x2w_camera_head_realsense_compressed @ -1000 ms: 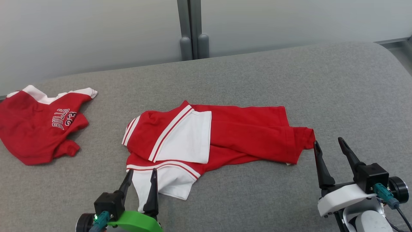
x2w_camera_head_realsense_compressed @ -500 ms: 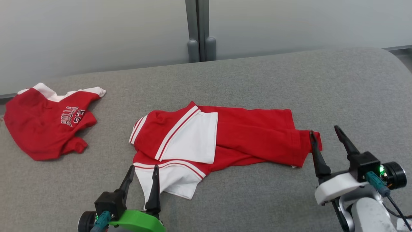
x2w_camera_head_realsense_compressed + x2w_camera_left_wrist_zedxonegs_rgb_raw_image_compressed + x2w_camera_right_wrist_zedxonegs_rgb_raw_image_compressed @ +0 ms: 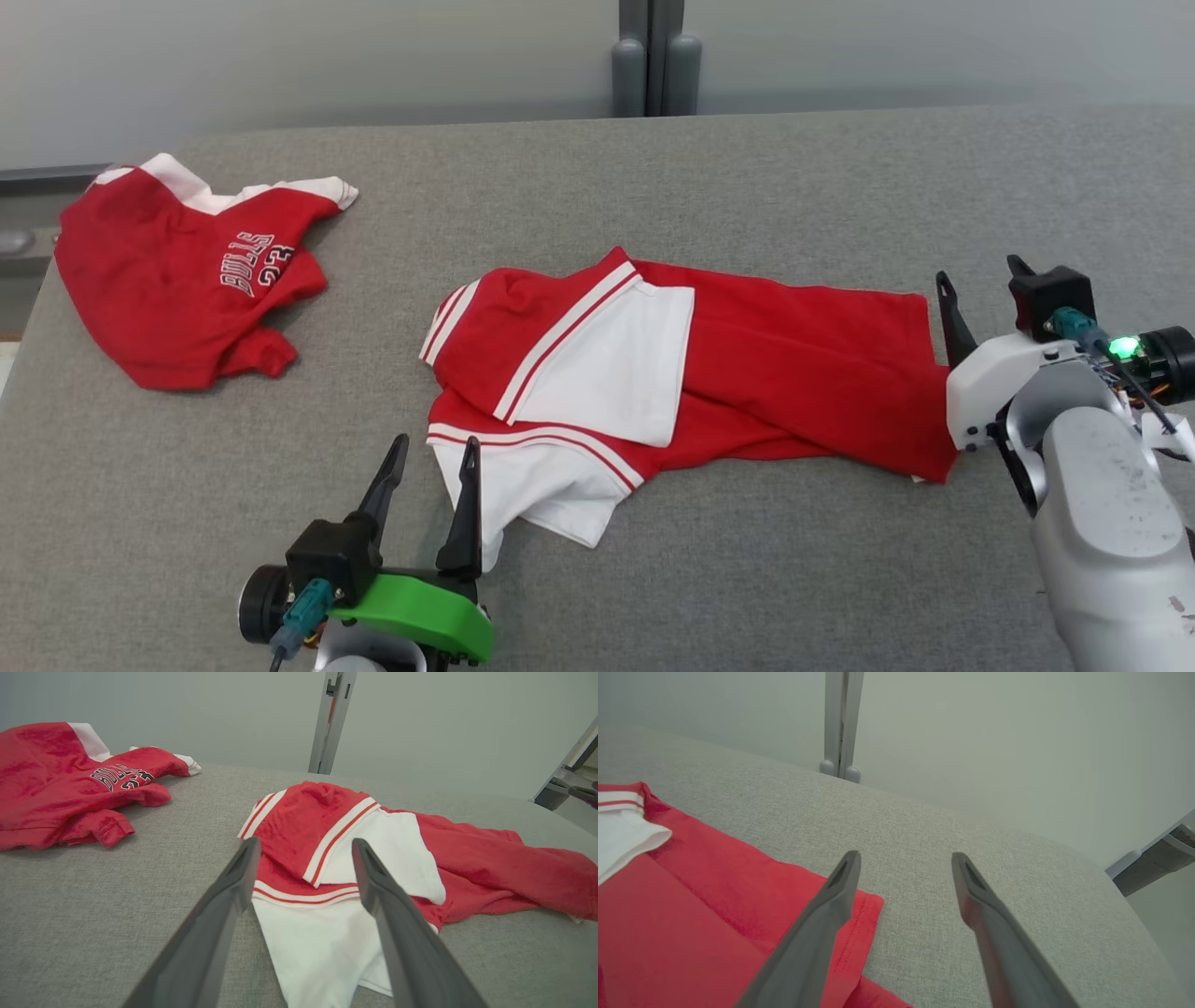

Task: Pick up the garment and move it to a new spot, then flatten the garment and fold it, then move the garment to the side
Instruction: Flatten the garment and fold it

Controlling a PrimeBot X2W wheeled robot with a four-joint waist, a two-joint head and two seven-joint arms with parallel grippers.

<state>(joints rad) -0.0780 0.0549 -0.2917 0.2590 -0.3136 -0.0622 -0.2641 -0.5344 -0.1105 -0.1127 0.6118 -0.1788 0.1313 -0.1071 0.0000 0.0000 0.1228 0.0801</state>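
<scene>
Red-and-white garment lies crumpled on the grey table; left end effector spread wide, empty, at its white hem, right end effector released beside its red corner.

The garment, red with white panels and striped trim, lies rumpled and folded over itself midway across the grey table, stretched left to right, with white panels at the left end and plain red cloth at the right.
</scene>
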